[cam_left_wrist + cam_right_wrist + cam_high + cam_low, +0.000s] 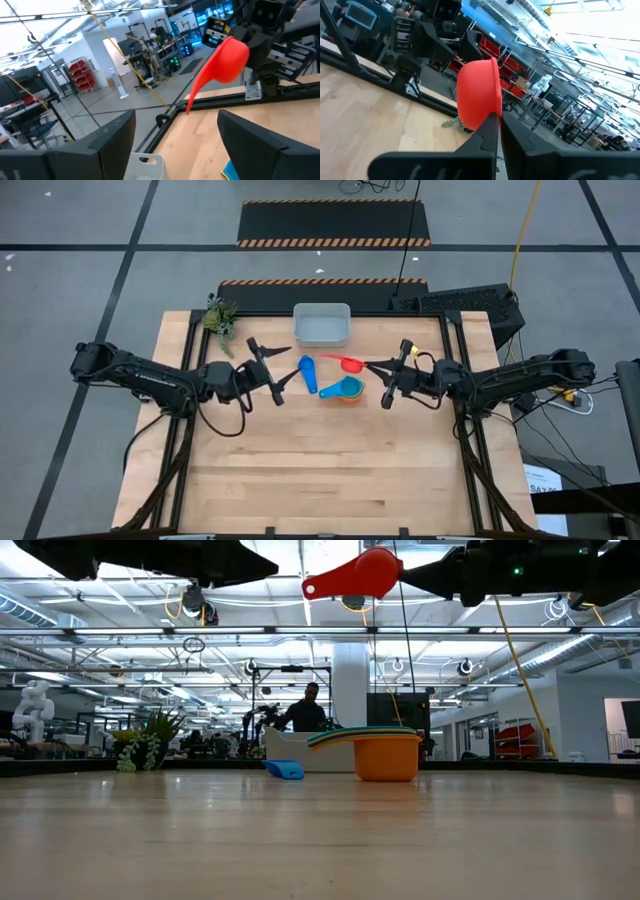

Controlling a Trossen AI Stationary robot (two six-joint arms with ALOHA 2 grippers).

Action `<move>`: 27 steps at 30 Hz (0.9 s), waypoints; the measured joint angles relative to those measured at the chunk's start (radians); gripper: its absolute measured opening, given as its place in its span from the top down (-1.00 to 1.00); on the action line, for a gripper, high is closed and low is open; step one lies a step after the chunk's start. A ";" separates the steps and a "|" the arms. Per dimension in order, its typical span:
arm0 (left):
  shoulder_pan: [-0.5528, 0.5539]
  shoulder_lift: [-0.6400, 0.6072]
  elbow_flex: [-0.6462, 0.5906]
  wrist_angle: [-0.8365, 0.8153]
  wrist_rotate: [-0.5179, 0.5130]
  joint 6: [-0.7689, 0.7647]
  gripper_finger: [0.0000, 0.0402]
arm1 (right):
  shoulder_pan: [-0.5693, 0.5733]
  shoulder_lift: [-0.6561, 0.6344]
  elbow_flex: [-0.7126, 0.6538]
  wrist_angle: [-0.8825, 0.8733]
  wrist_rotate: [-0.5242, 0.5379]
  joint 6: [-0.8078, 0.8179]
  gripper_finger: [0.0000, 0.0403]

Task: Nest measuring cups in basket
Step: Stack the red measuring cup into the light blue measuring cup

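Gripping the red cup (pixel 352 364) in the right tool (pixel 385 372), aloft at 11 o'clock from the stacked cups (pixel 348 389). Waiting at 9 o'clock with the left tool (pixel 281 366) spread wide, holding nothing.

No wording, brand, number or sign can be read with any certainty in these pictures. In the high view, a white sheet (pixel 548 477) on the floor to the right of the tabletop (pixel 320 470) carries dark print, too small to make out. Screens and panels in the room behind show in the wrist views, without legible characters.
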 joint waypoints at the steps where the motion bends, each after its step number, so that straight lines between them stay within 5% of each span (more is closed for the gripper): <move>1: 0.001 0.000 0.000 0.003 0.006 0.002 -0.36 | 0.000 0.000 0.000 0.004 0.000 0.003 1.00; 9: 0.001 0.060 0.001 0.114 0.017 0.036 -0.21 | 0.000 0.000 0.000 0.010 0.000 0.049 1.00; 27: 0.042 0.281 0.175 0.123 0.029 0.074 -0.34 | 0.002 0.000 0.000 0.006 0.001 0.062 1.00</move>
